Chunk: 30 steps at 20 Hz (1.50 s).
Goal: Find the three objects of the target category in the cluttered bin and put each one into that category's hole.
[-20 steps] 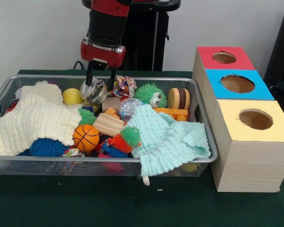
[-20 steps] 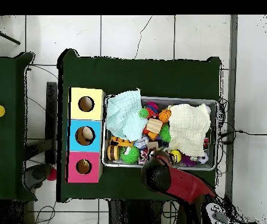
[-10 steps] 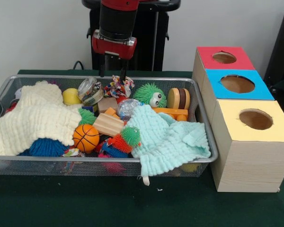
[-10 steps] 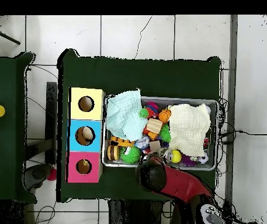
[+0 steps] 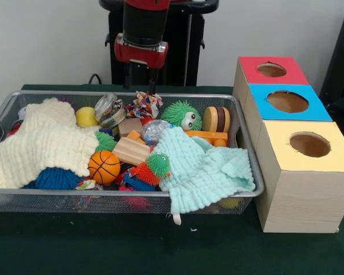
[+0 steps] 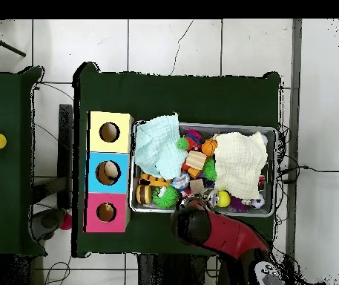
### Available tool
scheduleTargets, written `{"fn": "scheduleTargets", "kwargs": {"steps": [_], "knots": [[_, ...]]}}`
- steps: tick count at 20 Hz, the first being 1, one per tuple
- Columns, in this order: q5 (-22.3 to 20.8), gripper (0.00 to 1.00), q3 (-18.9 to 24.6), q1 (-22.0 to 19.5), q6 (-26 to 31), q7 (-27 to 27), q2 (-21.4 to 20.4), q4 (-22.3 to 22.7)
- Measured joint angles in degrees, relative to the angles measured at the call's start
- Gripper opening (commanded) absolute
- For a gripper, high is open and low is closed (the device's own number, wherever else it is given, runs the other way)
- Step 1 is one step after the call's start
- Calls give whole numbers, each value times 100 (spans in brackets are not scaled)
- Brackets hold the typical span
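My gripper (image 5: 140, 81) hung above the far rim of the bin (image 5: 249, 150), its two thin black fingers (image 5: 129, 77) spread apart and holding nothing, their tips just over the knotted fabric ball (image 5: 144, 104). That ball, a bundle of multicoloured patterned cloth, sat directly beneath my fingertips against the bin's back wall, not touching them. In the front view, just to one side of it lay a silver tin (image 5: 108, 109) tipped on its edge, with a yellow ball (image 5: 87, 117) beyond that; to the other side sat the green spiky ball with eyes (image 5: 182, 114) and then a round wooden piece with dark bands (image 5: 216, 119). Farther from me, toward the bin's near rim, a cream knitted cloth (image 5: 43, 146) covered one half and a mint knitted cloth (image 5: 203, 169) spilled over the edge on the other, with an orange basketball (image 5: 104, 167), a wooden block (image 5: 131, 150) and a small green-and-orange spiky toy (image 5: 152, 168) between them. Off beyond the banded piece, outside the bin, stood three boxes in a row (red, blue, yellow tops), and the yellow-topped box (image 5: 303, 177) with its round hole (image 5: 309, 144) was the one farthest from me. In the overhead view my arm (image 6: 220, 234) reached in over the bin's edge.
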Motion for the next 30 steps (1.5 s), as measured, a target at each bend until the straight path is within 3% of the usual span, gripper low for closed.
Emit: {"fn": "scheduleTargets", "kwargs": {"steps": [9,15,23,30], "knots": [[0,100,395,-330,-15,0,22,89],[2,100,644,-611,-349,0,253,282],[7,100,650,-591,-617,0,607,335],[6,100,595,-415,-645,0,617,326]]}}
